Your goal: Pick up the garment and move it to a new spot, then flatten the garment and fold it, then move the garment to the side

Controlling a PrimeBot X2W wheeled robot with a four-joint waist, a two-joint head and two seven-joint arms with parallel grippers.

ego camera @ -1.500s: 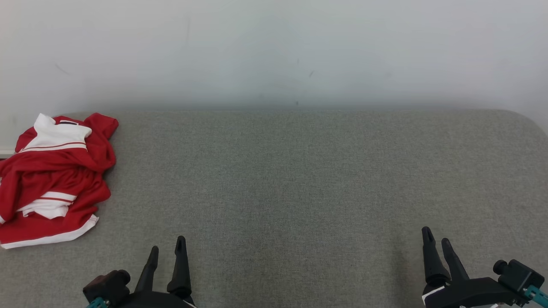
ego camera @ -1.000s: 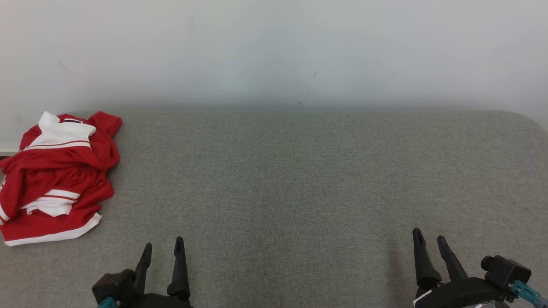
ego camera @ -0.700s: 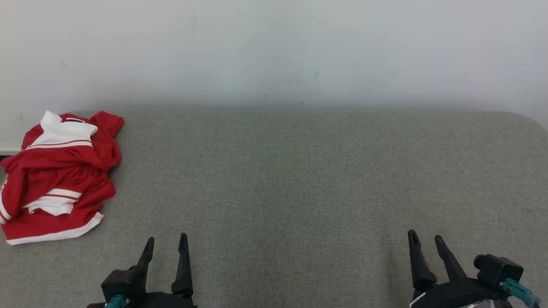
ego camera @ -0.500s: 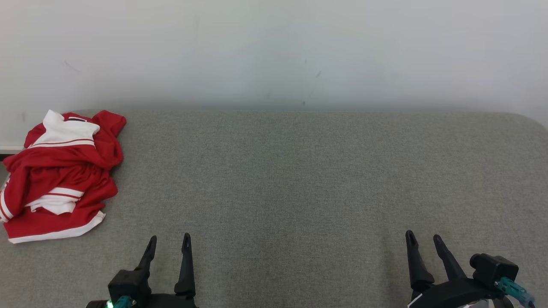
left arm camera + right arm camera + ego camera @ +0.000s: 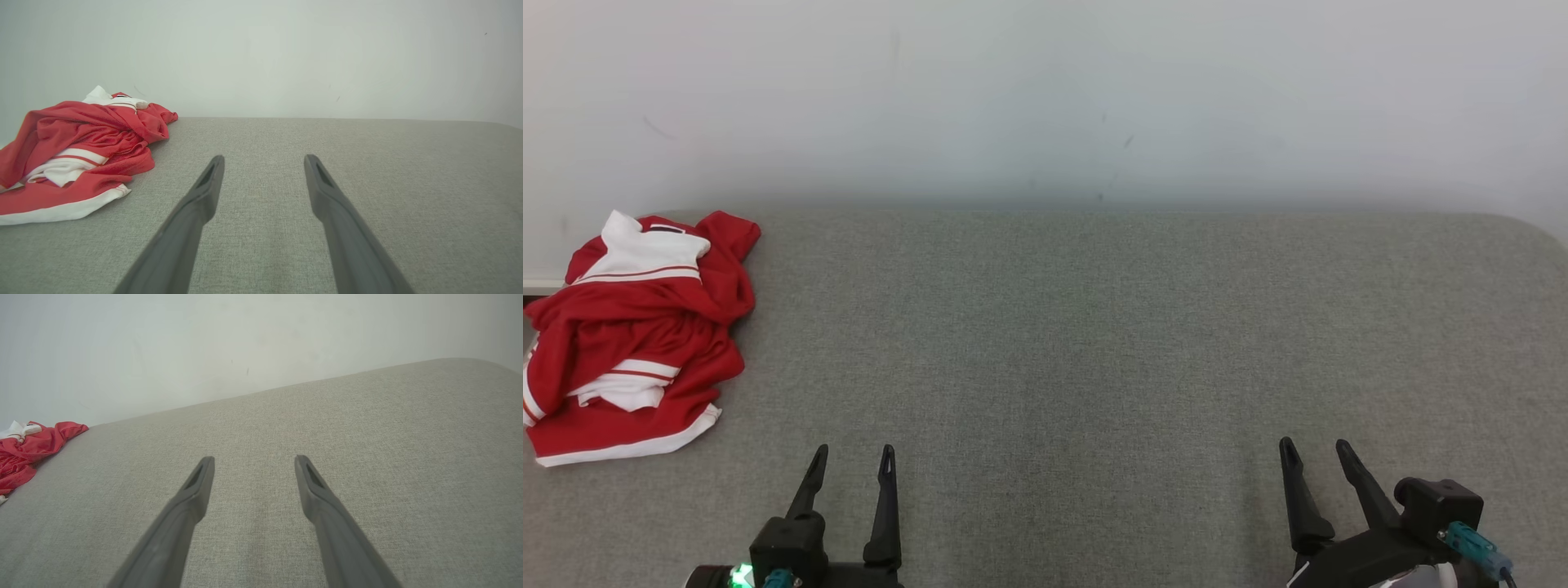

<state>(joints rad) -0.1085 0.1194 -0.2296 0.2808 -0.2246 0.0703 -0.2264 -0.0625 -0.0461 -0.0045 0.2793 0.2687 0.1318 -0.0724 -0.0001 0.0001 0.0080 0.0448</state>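
Left end effector (image 5: 854,449), right end effector (image 5: 1314,443), both spread apart, one red garment (image 5: 637,327)

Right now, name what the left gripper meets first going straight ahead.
The way looks free: the left gripper points across grey cushion toward the white wall, red garment off to its left. It may graze the cushion first; depth unclear.

Left gripper (image 5: 854,451), right gripper (image 5: 1314,444): black tapered fingers (image 5: 885,500), teal connectors (image 5: 1467,541)
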